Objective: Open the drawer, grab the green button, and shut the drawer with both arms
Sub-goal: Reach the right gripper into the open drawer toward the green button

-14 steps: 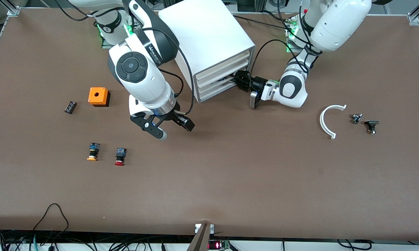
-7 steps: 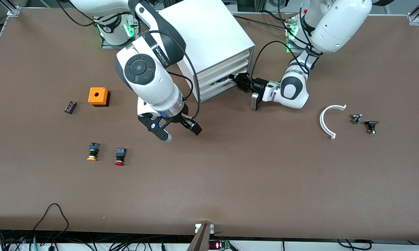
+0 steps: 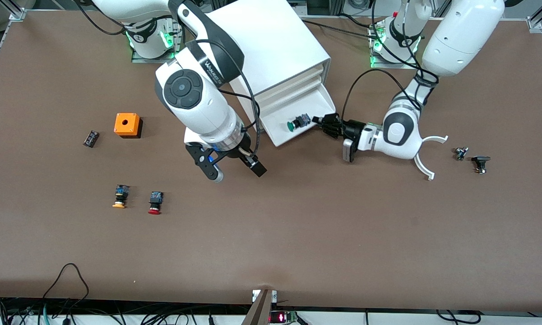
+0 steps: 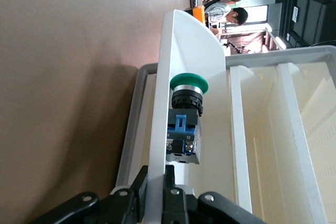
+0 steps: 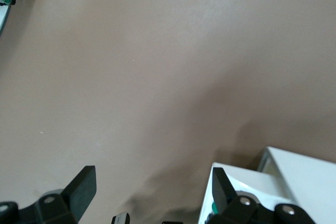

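The drawer (image 3: 298,124) stands pulled out of the cabinet (image 3: 271,49), toward the front camera. The button (image 3: 299,122) lies inside it, near the drawer's front wall. The left gripper (image 3: 326,123) is at that wall, apparently pinching its end nearest the left arm's side. The right gripper (image 3: 234,169) hangs over bare table (image 3: 298,234), just beside the drawer, toward the right arm's end.

Right end effector (image 5: 152,192) spread over table (image 5: 157,66); drawer (image 5: 247,187) corner beside.

The left gripper (image 3: 320,121) points toward nine o'clock with fingers pinched together, while the right gripper (image 3: 236,170) hangs spread wide, pointing down at the surface (image 3: 298,225).
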